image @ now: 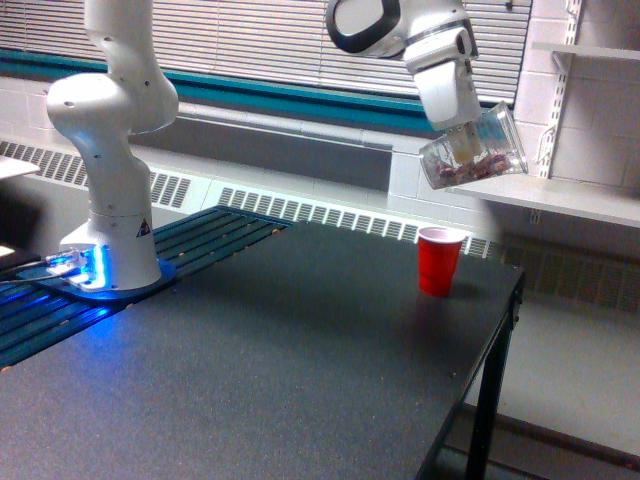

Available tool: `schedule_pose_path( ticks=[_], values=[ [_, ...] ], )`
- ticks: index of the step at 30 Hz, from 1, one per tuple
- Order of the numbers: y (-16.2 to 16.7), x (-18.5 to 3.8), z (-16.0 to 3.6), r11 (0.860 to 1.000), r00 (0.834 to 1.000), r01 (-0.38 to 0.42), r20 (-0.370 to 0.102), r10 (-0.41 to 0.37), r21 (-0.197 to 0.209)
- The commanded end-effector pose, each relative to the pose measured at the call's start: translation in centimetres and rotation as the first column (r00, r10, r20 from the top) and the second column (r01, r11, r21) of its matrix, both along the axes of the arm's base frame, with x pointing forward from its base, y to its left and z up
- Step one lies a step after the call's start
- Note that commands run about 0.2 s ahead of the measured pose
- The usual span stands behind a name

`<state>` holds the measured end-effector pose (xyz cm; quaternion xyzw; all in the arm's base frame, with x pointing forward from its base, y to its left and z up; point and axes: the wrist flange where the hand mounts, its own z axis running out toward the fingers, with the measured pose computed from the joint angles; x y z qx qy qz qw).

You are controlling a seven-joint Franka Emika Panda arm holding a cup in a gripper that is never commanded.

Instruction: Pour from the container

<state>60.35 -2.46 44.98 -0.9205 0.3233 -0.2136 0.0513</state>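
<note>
The container (476,150) is a clear plastic cup with reddish and pale bits lying along its lower side. It hangs tilted well over, mouth toward the exterior view's right, above the red cup (439,260) and slightly to its right. My gripper (463,142) is shut on the container from above; its fingers are partly hidden behind the clear wall. The red cup stands upright near the black table's far right corner. No bits are seen falling.
The black table (280,380) has its right edge just beside the red cup. The arm's white base (110,240) stands at the left on a blue-lit mount. A white wall shelf (560,195) sits just behind and right of the container.
</note>
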Motion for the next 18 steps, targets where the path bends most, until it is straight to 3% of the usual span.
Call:
schedule_pose_path(
  ticks=[1, 18],
  values=[
    [2.8, -0.8, -0.6, 0.997, 0.997, -0.073, -0.01, 0.072, -0.026],
    [9.0, -4.0, -3.0, 0.981, 0.982, -0.185, -0.053, 0.182, -0.062]
  ],
)
